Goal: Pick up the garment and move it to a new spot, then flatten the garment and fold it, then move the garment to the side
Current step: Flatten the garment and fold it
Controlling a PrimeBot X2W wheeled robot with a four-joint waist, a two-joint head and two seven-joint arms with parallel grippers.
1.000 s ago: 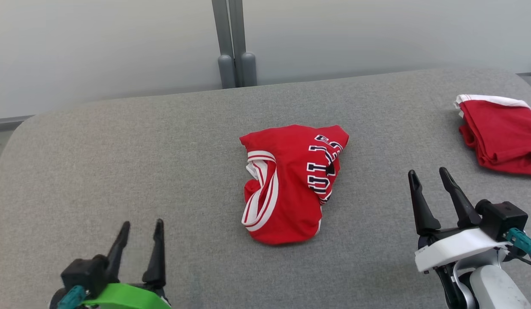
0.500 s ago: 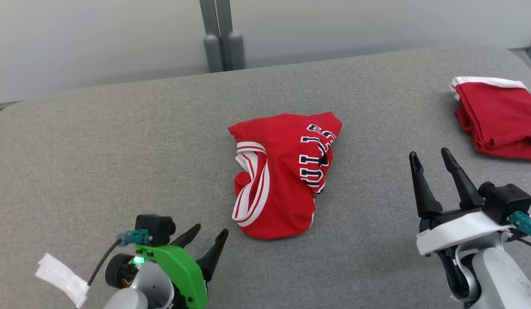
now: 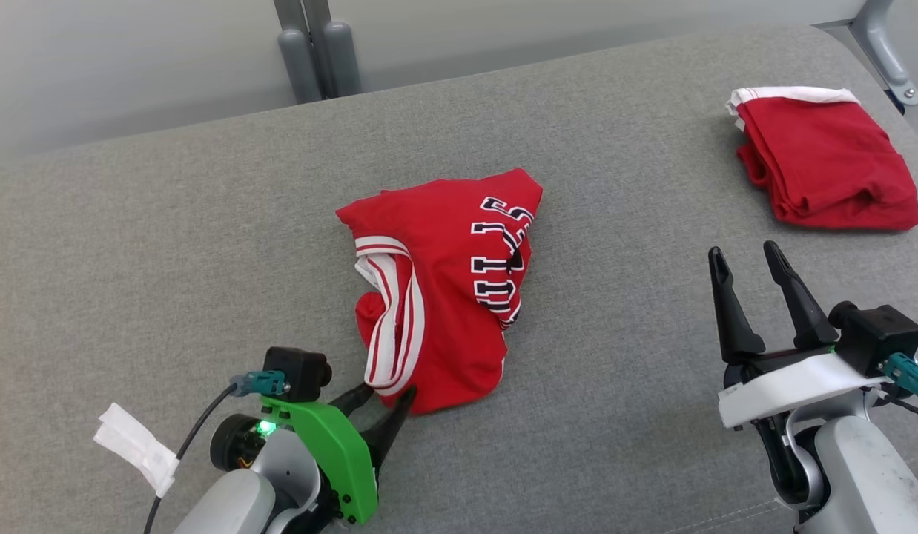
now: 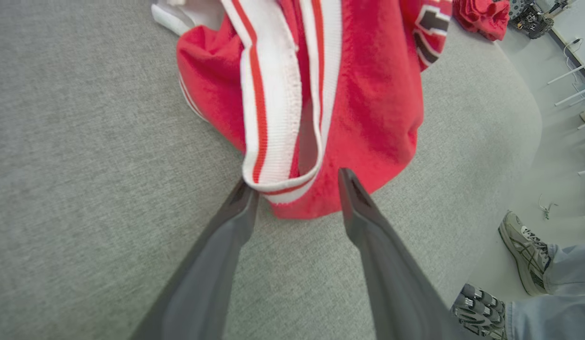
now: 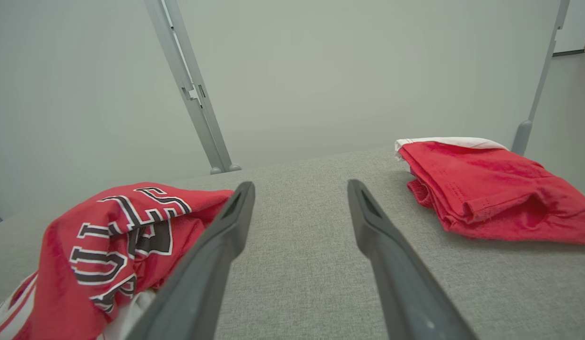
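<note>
Jaws on the left gripper (image 3: 388,391) are starting to narrow, though they're standing well apart at this point and aren't pinching anything yet. A second ago this arm was sitting idle by the bench's (image 3: 170,245) near edge at the left; now it's reaching in, with its fingertips straddling the near end of the crumpled red garment (image 3: 444,289), right where the white striped trim (image 4: 273,118) is looping down. The left wrist view is showing that loop sitting between the two tips, one tip just touching the trim. The garment itself is lying bunched around the middle of the bench and isn't lifting at all; its shift in the head view is just the camera swinging. The right gripper (image 3: 744,251) is hovering toward the near right, jaws wide and holding nothing, same as before. Another red garment, folded (image 3: 822,163), is sitting by the far right corner. So I'm reading this as the first pickup getting going, with the grab about to close on the trim and everything else waiting.
</note>
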